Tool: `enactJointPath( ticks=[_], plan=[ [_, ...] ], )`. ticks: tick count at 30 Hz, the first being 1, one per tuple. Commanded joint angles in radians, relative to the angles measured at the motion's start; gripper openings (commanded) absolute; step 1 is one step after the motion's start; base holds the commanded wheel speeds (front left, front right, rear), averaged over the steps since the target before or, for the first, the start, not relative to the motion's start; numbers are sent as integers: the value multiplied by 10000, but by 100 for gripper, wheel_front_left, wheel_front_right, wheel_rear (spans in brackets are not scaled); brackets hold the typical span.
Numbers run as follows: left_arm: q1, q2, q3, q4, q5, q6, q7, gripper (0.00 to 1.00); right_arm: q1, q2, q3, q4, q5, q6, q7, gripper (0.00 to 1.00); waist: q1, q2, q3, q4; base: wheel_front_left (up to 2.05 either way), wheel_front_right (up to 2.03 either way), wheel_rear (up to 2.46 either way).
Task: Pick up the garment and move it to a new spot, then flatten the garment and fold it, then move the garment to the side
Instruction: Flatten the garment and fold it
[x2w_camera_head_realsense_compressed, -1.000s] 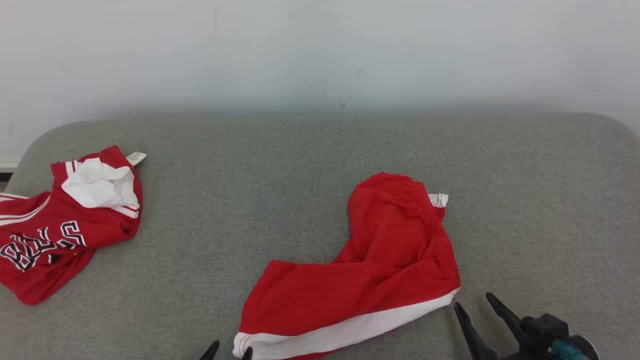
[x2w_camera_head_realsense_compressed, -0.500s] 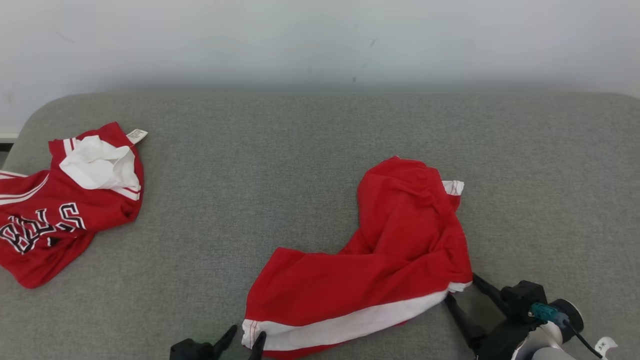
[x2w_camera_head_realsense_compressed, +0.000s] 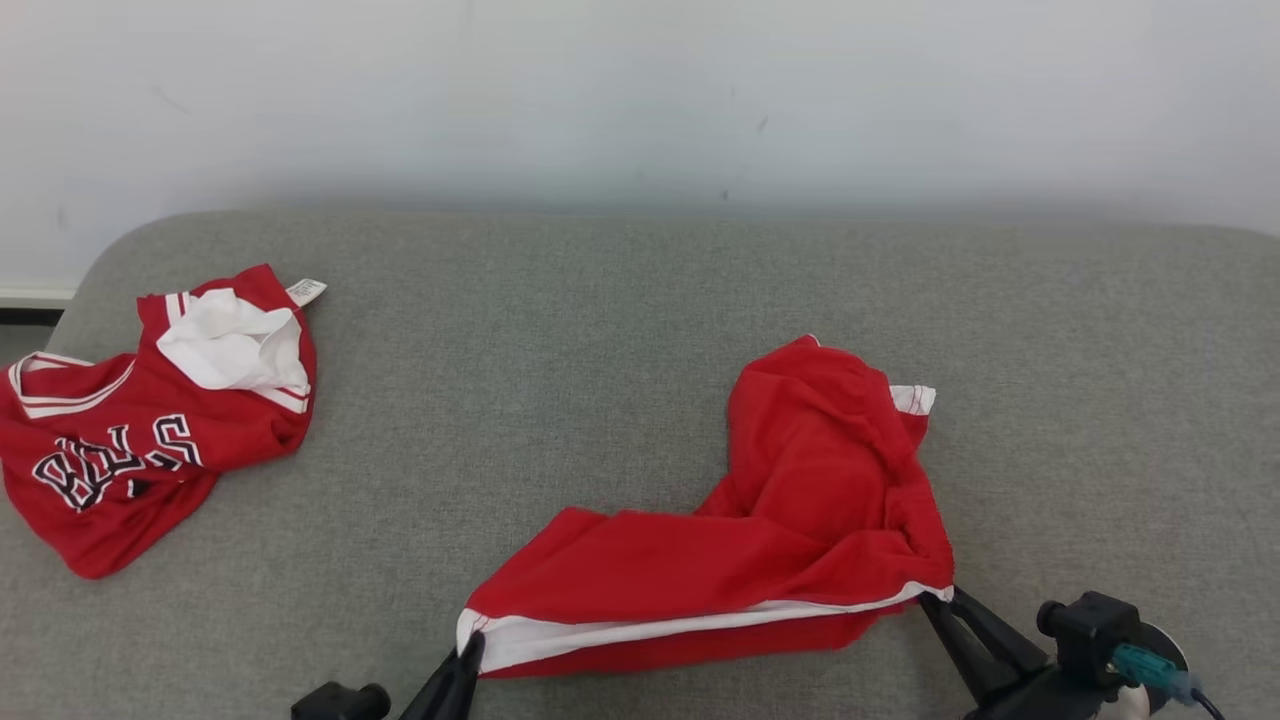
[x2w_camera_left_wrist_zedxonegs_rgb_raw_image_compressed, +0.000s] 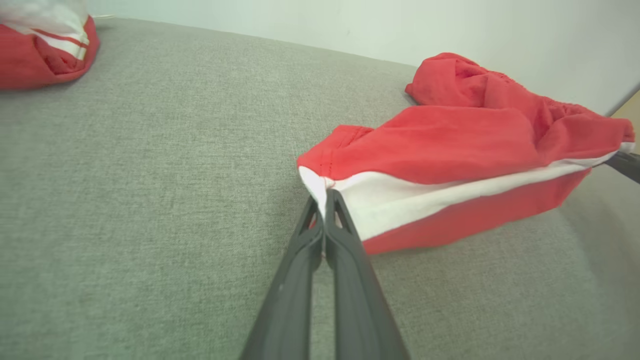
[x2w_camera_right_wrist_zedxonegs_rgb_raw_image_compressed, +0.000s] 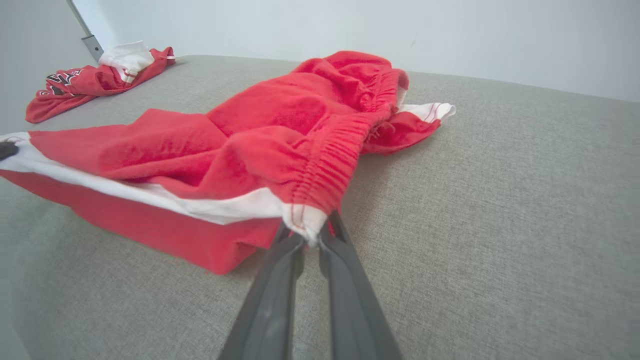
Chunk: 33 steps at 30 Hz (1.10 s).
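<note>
Left hand (x2w_camera_left_wrist_zedxonegs_rgb_raw_image_compressed: 324, 199) and right hand (x2w_camera_right_wrist_zedxonegs_rgb_raw_image_compressed: 311, 235) tight on opposite corners of red garment (x2w_camera_head_realsense_compressed: 810, 490), apparently shorts.

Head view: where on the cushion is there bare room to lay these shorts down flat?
Widest bare patch: the grey cushion between the jersey on the left and the red shorts, running back to the wall. A second strip lies right of the shorts. Crowded: the far left and the near middle.
</note>
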Motion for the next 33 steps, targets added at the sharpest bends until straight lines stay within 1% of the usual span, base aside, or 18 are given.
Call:
enactJointPath(
  ticks=[1, 5, 8, 11, 14, 18, 21, 23, 25, 26, 27, 29, 33],
  plan=[
    [254, 68, 176, -235, 205, 23, -33, 0, 305, -49, -176, -293, -125, -23, -2, 0, 0, -1, -86, -84, 0, 0, 0],
    [452, 184, 524, -829, 672, 23, -33, 0, 632, -93, -504, -944, -334, -23, -4, 0, 0, -1, -111, -246, 0, 0, 0],
    [98, 284, 584, -1104, 826, 23, -33, 0, 429, -82, -603, -1241, -302, -23, -2, 0, 0, -1, -37, -338, 0, 0, 0],
    [-606, 550, 279, -1213, 965, 23, -29, 0, -158, -133, -503, -1418, -196, -23, -2, 0, 0, -1, 151, -452, 0, 0, 0],
    [-1890, 970, -275, -1353, 907, 23, 190, 0, -1182, -247, -280, -1429, 32, -23, -2, 0, 0, -1, 507, -545, 0, 0, 0],
    [-4244, 1603, -852, -1590, 483, 23, 682, 0, -3271, -356, -5, -1288, 778, -23, 314, 0, 0, -1, 1344, -674, 0, 0, 0],
    [-6247, 1961, -1151, -1633, 193, 23, 1024, 0, -5066, -463, 145, -1217, 1390, -23, 678, 0, 0, -1, 2091, -722, 0, 0, 0],
    [-7592, 2145, -1231, -1498, -210, 24, 1203, 0, -6313, -572, 239, -1174, 1720, -23, 1017, 0, 0, -1, 2621, -756, 0, 0, 0],
    [-8943, 2350, -1412, -1305, -301, 23, 1357, 0, -7554, -620, 317, -1054, 2077, -23, 1417, 0, 0, -1, 3129, -822, 0, 0, 0],
    [-8943, 2350, -1412, -1305, -301, 23, 1357, 0, -7554, -620, 317, -1054, 2077, -23, 1417, 0, 0, -1, 3129, -822, 0, 0, 0],
    [-10231, 2368, -1539, -1127, -637, 23, 1486, 0, -8847, -619, 285, -897, 2376, -23, 1837, 0, 0, -1, 3682, -890, 0, 0, 0],
    [-11424, 2419, -1601, -843, -847, 24, 1553, 0, -10013, -541, 237, -609, 2687, -23, 2233, 0, 0, -1, 4161, -949, 0, 0, 0],
    [-13690, 2520, -1850, -161, -1024, 24, 1650, 0, -12249, -179, -17, 189, 3323, -23, 2878, 0, 0, -1, 5065, -1100, 0, 0, 0]
  ],
)
